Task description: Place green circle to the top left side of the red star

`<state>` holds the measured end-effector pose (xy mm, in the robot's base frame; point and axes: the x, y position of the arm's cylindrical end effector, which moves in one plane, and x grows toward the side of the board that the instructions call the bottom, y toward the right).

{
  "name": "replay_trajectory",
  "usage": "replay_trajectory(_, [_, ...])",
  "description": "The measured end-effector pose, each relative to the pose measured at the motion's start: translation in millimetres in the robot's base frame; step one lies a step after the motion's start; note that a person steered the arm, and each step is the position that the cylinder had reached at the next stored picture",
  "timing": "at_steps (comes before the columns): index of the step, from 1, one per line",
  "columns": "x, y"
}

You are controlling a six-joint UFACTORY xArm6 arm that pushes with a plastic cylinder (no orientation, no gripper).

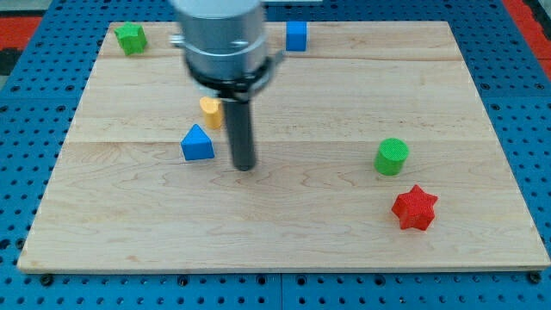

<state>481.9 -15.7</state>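
Note:
The green circle [392, 157] is a short green cylinder at the view's right, just above and slightly left of the red star [415, 207], with a small gap between them. My tip [245, 165] rests on the board near the middle, far to the left of both. It stands just right of the blue triangle [197, 144].
A yellow block [210, 112], partly hidden behind the rod, sits above the blue triangle. A green star-like block [131, 38] is at the top left corner. A blue cube [296, 35] is at the top edge. The wooden board [284, 241] lies on a blue pegboard.

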Motion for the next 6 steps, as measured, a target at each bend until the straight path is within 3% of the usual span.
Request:
replay_trajectory(2, [-56.7,140.2])
replay_trajectory(3, [-47.4,207.4])
replay_trajectory(4, [-1.0,207.8])
replay_trajectory(6, [7.5,117.4])
